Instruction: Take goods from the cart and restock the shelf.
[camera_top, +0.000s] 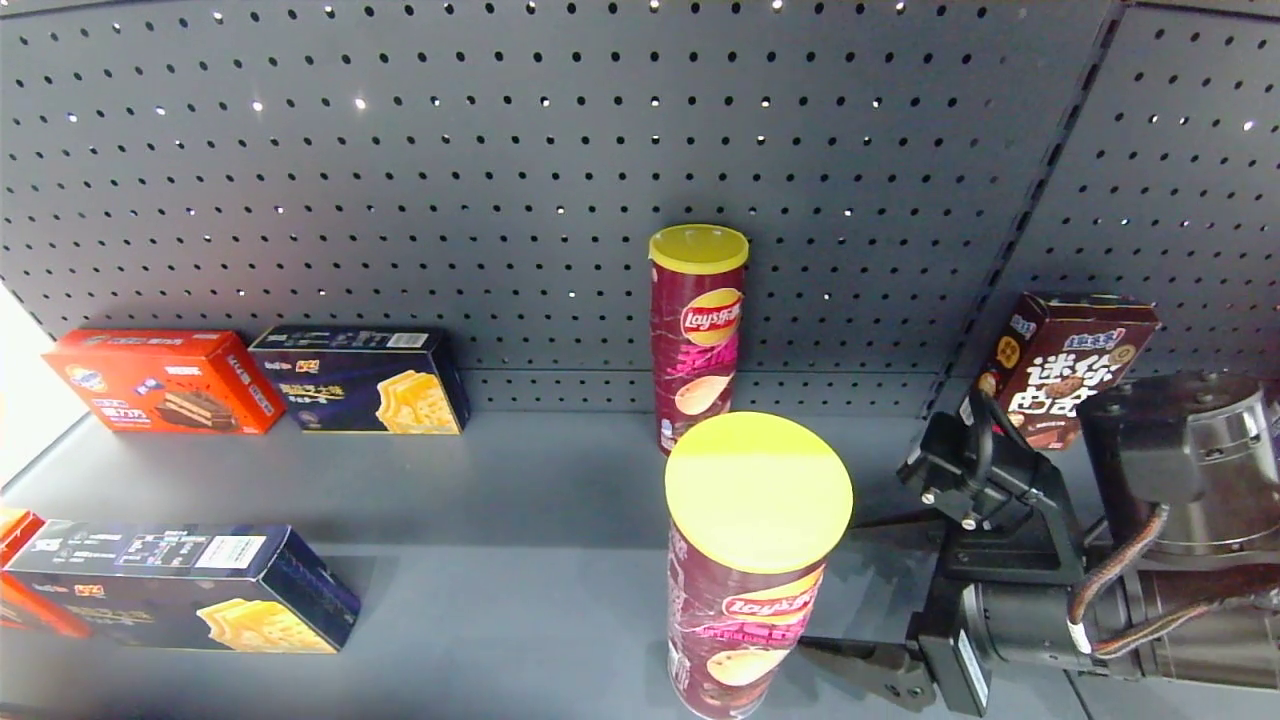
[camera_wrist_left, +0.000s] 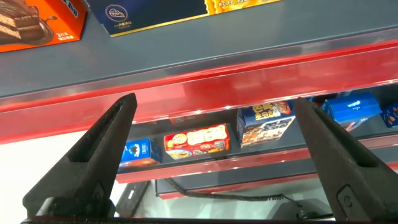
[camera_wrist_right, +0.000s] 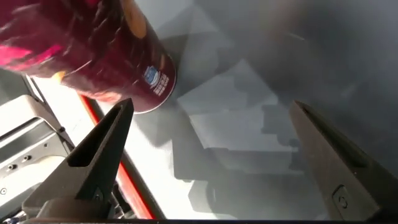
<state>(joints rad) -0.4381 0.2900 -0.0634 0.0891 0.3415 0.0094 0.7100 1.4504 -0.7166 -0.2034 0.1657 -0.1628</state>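
In the head view, the front chip can (camera_top: 757, 560) stands upright near the front of the shelf (camera_top: 520, 500), its long axis vertical and its yellow lid facing up at us. A rear chip can (camera_top: 697, 330) stands behind it against the pegboard back (camera_top: 500, 180). The right arm (camera_top: 1010, 580) sits just to the robot's right of the front can, and one dark finger (camera_top: 862, 672) lies low beside the can's base, near it but seemingly apart. In the right wrist view, the right end effector (camera_wrist_right: 211, 107) is spread wide and holds nothing. Between its fingers we see bare shelf, and the can's base (camera_wrist_right: 124, 68) lies outside the gap, just past one fingertip, so the can is off to one side and not between the fingers. We judge that any pull-back should run away from the can, towards the robot's right and front, so that the near finger does not clip the can's base and topple it. In the left wrist view, the left end effector (camera_wrist_left: 216, 99) is also wide open and empty. It looks across the shelf's red front edge (camera_wrist_left: 249, 74) towards boxes (camera_wrist_left: 196, 142) on the lower shelves. We judge the right arm to be much the nearer of the two to the front can.
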